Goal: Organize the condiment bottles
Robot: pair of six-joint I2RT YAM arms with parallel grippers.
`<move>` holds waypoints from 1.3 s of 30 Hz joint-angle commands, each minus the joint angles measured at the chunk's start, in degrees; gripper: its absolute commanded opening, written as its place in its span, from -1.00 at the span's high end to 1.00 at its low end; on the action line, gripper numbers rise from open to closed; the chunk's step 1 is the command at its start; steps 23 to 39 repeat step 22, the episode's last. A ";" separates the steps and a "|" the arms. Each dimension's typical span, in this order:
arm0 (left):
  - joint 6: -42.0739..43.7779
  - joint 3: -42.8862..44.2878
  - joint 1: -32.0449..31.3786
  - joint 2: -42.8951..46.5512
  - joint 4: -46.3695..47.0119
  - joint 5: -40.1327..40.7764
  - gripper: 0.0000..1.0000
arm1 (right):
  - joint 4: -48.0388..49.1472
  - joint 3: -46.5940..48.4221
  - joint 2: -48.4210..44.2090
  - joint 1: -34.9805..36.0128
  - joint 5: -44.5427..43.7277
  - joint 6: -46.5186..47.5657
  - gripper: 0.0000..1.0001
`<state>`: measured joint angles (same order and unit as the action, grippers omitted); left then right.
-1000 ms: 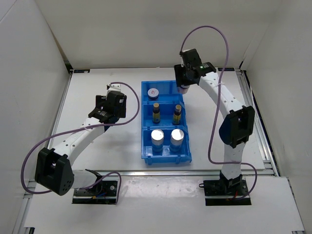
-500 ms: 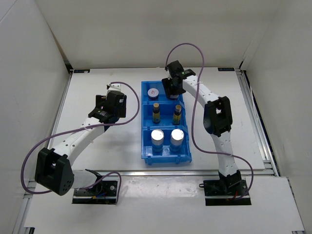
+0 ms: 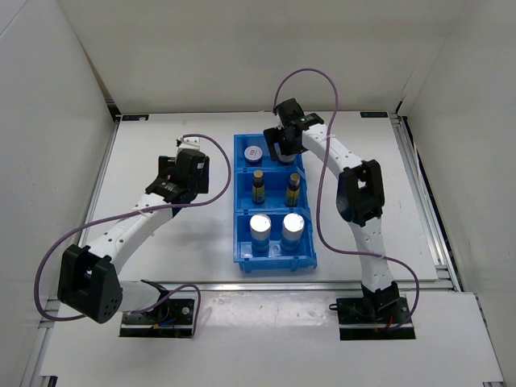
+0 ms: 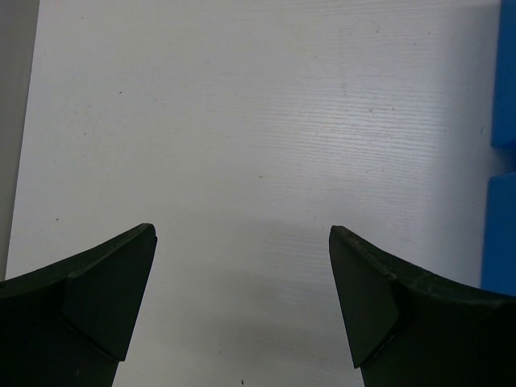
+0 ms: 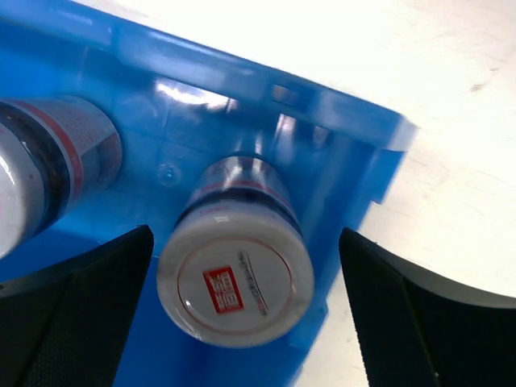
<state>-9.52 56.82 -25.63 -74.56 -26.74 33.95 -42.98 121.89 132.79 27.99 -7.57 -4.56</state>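
Observation:
The blue divided bin [image 3: 239, 208] holds the condiment bottles. Two white cylinders with silver tops [image 3: 260, 228] [image 3: 293, 226] stand in its near section. Two slim dark yellow-labelled bottles [image 3: 259, 185] [image 3: 293, 188] occupy the middle. One pale-lidded jar [image 3: 255, 152] sits at the back left. My right gripper [image 3: 282, 147] hovers over the back right section. Its fingers stand open on either side of the second pale-lidded jar [image 5: 235, 278], with gaps on both sides. The first jar [image 5: 44, 173] shows beside it. My left gripper [image 4: 242, 234] hangs open and empty over bare table, left of the bin.
White walls enclose the white table [image 3: 161, 242] on the left, back and right. The bin's blue edge [image 4: 500, 234] shows at the right of the left wrist view. Purple cables loop above both arms.
My right gripper lowered the jar into the back right section. It then opened and let go of the jar. The left arm has not moved.

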 commanded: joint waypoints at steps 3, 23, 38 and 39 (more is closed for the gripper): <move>-0.06 2.07 -0.21 1.52 0.29 0.67 -0.98 | 0.54 6.25 -9.38 -0.21 -7.09 -0.54 -0.99; -1.64 -3.10 -0.21 12.93 4.66 -1.51 -0.98 | -5.09 -41.19 -67.81 -0.21 -12.72 -6.52 -0.99; -1.64 -3.10 -0.21 12.93 4.66 -1.51 -0.98 | -5.09 -41.19 -67.81 -0.21 -12.72 -6.52 -0.99; -1.64 -3.10 -0.21 12.93 4.66 -1.51 -0.98 | -5.09 -41.19 -67.81 -0.21 -12.72 -6.52 -0.99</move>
